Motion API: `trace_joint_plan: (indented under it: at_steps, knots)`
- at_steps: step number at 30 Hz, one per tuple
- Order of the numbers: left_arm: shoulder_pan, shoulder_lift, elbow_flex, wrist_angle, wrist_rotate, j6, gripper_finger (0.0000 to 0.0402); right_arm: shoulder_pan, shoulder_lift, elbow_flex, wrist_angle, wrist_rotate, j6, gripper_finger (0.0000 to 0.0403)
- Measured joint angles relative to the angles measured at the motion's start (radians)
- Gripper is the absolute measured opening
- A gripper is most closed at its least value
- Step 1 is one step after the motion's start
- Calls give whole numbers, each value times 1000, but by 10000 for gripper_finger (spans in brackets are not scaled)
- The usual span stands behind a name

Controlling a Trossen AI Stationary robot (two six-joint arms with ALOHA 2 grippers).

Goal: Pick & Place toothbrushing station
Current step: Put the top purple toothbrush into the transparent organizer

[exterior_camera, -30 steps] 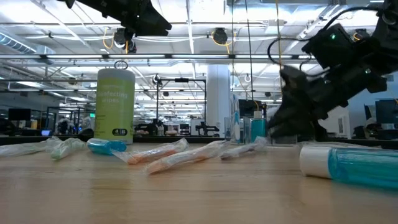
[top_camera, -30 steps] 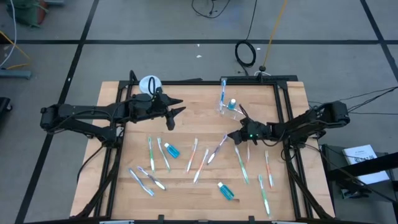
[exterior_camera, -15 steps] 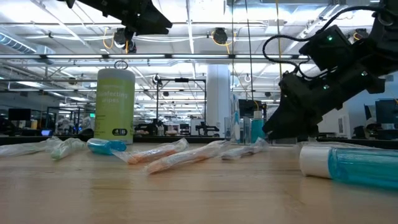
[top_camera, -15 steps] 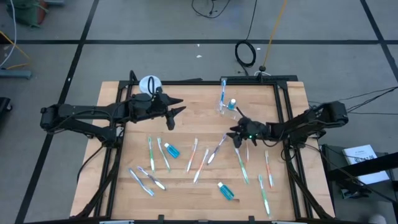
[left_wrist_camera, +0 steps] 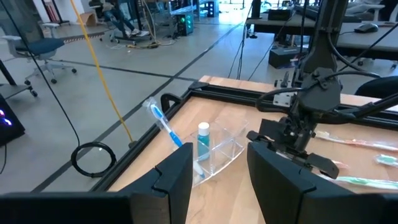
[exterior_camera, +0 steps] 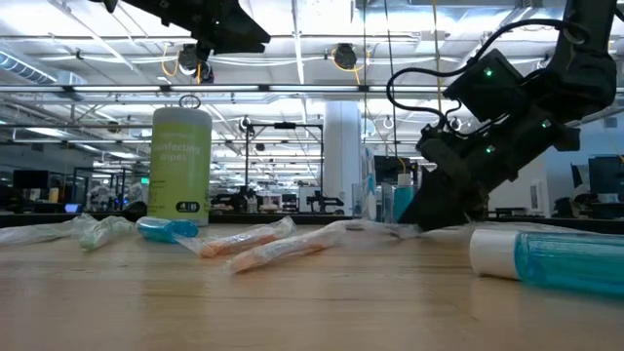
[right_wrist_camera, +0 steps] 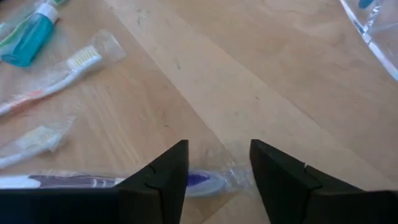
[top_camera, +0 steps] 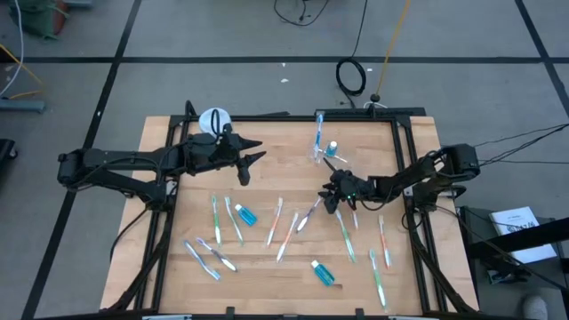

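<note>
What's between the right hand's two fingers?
In the right wrist view, the right hand is open, with the handle end of a wrapped purple toothbrush lying between its fingers on the table.

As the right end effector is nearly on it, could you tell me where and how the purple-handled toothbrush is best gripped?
Probably at the handle end of the purple-handled toothbrush, from straight above. It lies flat in a clear wrapper, across the gap between the open fingers of the right end effector, so they should close across its narrow width.
</note>
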Motion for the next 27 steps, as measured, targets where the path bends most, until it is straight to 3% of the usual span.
trace_joint_plan:
  at_steps: [19, 27]
  knots:
    - [-1, 0, 0, -7, 1, -1, 159, 1, 2, -3, 96, -58, 90, 11]
    - [-1, 0, 0, -15, 1, -1, 159, 1, -40, -3, 176, -58, 60, 5]
